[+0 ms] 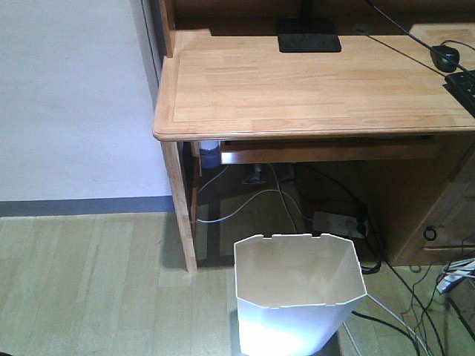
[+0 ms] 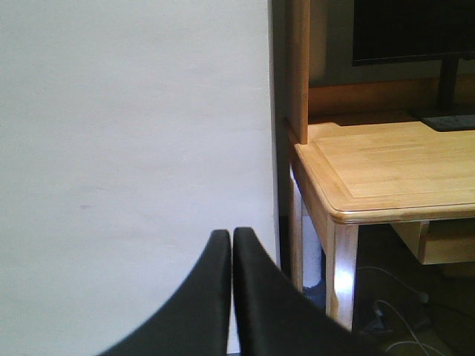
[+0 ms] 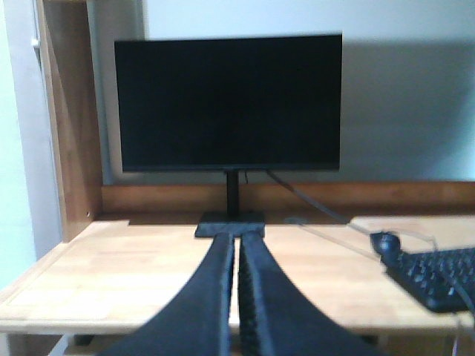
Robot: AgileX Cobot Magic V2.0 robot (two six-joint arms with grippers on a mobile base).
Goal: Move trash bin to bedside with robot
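Observation:
The white trash bin (image 1: 297,297) stands upright on the wood floor at the bottom of the front view, just in front of the desk's left leg, its notched angular rim open and the inside empty. Neither arm shows in that view. In the left wrist view my left gripper (image 2: 231,236) is shut on nothing, its black fingertips pressed together before a white wall, left of the desk corner. My right gripper (image 3: 237,239) is also shut and empty, held in front of the desk and pointing at the monitor stand. The bedside is out of view.
A light wooden desk (image 1: 312,81) fills the upper front view, carrying a black monitor (image 3: 228,102), keyboard (image 3: 438,276) and mouse (image 1: 445,56). Under it lie a power strip (image 1: 338,222) and loose cables (image 1: 393,319). A white wall (image 1: 74,96) bounds the left.

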